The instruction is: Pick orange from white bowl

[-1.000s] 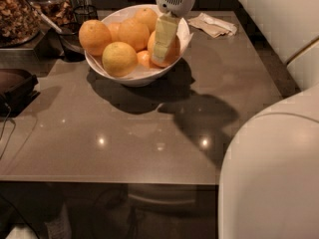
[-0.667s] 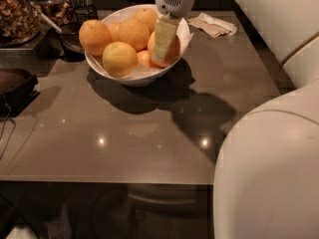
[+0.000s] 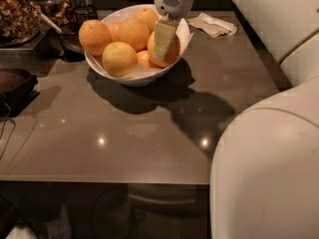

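The white bowl (image 3: 130, 77) stands at the back of the grey table and holds several oranges. The deep-orange orange (image 3: 172, 54) lies at the bowl's right side, mostly hidden behind my gripper. My gripper (image 3: 163, 46) reaches down from above into the right side of the bowl, right at this orange. A paler yellowish fruit (image 3: 119, 59) lies at the bowl's front. A small orange (image 3: 143, 59) is half hidden between them.
The grey table (image 3: 124, 133) stretches toward me. A crumpled paper napkin (image 3: 215, 25) lies right of the bowl. Dark containers and a glass jar of brown bits (image 3: 20, 19) stand at the far left. My arm's large white link (image 3: 269, 173) fills the lower right.
The gripper has stayed in place at the orange. My arm's white link in the foreground has shifted slightly to the left.
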`<control>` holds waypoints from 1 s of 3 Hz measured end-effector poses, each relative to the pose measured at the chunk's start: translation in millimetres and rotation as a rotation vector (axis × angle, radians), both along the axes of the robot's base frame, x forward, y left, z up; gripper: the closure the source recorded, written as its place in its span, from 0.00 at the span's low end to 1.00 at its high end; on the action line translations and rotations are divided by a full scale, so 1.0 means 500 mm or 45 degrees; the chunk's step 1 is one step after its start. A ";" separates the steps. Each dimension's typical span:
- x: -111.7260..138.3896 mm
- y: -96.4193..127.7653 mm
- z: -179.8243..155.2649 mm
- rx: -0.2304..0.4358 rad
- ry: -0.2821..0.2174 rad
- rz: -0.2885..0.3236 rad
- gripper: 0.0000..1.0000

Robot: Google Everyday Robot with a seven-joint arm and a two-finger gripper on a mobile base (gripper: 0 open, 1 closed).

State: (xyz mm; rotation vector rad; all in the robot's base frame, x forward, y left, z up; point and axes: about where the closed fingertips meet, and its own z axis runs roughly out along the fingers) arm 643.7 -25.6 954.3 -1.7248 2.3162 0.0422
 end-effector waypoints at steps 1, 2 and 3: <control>-0.002 0.001 -0.001 0.007 -0.006 -0.001 0.71; -0.006 0.000 -0.002 0.015 -0.004 -0.003 0.95; -0.006 0.000 -0.002 0.015 -0.005 -0.003 1.00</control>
